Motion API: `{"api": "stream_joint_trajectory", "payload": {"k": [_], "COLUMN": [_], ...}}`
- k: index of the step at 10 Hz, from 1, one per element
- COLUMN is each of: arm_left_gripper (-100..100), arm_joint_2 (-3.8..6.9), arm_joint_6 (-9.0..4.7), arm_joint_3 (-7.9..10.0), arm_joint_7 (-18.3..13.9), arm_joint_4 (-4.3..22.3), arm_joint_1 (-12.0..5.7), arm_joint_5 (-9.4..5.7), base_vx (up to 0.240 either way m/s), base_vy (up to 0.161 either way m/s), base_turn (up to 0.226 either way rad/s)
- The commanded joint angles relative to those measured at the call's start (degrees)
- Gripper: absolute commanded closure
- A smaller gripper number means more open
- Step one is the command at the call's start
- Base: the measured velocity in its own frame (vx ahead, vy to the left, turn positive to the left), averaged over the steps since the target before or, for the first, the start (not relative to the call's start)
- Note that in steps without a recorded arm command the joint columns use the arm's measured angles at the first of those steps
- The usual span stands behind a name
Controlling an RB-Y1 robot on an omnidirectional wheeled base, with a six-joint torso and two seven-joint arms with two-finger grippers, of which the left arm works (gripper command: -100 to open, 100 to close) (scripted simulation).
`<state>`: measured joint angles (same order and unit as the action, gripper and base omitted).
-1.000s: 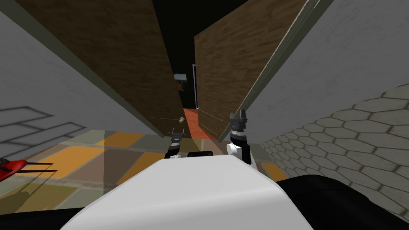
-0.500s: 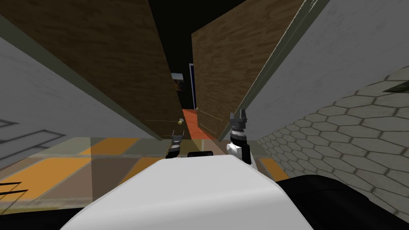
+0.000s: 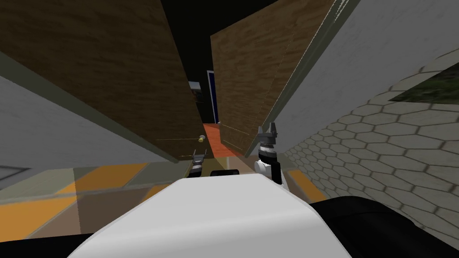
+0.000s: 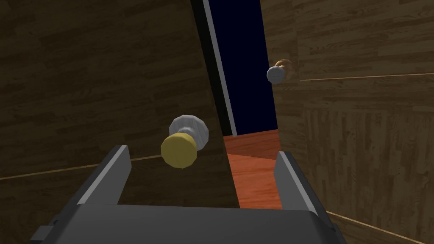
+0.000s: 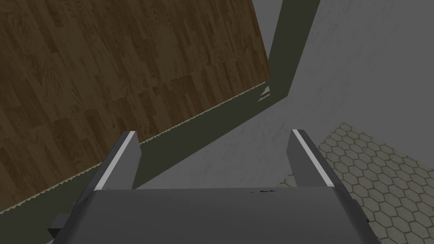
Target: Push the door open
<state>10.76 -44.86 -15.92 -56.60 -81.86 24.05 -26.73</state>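
Two brown wood-grain door leaves stand ahead of the jaws, swung apart with a narrow gap between them. The left door leaf (image 3: 112,67) is the larger in the head view. It fills the space in front of the left jaws and beyond one of their fingers (image 4: 113,171), and its free edge runs up through the span between the two fingers. The right door leaf (image 3: 255,76) stands past the other finger, on the far side of the gap.

A grey wall (image 5: 360,63) lies straight ahead of the right jaws. The dark olive door frame (image 5: 292,42) slants across in front of them, with the right leaf's wood past the finger on that side. A hexagon-tiled surface (image 5: 373,169) lies beyond the opposite finger.

Through the gap ahead of the left jaws are a dark blue panel (image 4: 246,63) and orange floor (image 4: 254,169).

The left jaws are spread wide and grip nothing. The left leaf's yellow knob (image 4: 179,150), on a grey rose, sits just ahead between the fingers, nearer the leaf-side one and clear of both. A grey knob (image 4: 275,75) on the right leaf sits farther ahead. The right jaws, raised near the frame in the head view, are likewise spread wide and empty.
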Motion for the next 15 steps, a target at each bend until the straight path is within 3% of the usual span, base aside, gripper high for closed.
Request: {"api": "stream_joint_trajectory", "payload": {"k": [1,6,12,15], "arm_left_gripper": [-100,-100,-100,-100], "arm_joint_2": [0.62,1.81,2.91,2.79], "arm_joint_6": [-1.03,-3.59,-6.02,-5.79], "arm_joint_3": [-0.57,-2.17,-3.68,-3.34], "arm_joint_7": [-2.6,-8.9,-14.9,-15.1], "arm_joint_4": [2.2,8.4,14.3,14.7], "arm_joint_1": [-0.06,-0.76,-1.43,-1.92], "arm_joint_5": [-1.50,-5.49,-9.27,-9.55], "base_vx": [0.041,0.031,0.023,0.048], "base_vy": [0.140,0.108,0.088,0.057], "base_turn": [-0.152,-0.153,-0.120,-0.040]}}
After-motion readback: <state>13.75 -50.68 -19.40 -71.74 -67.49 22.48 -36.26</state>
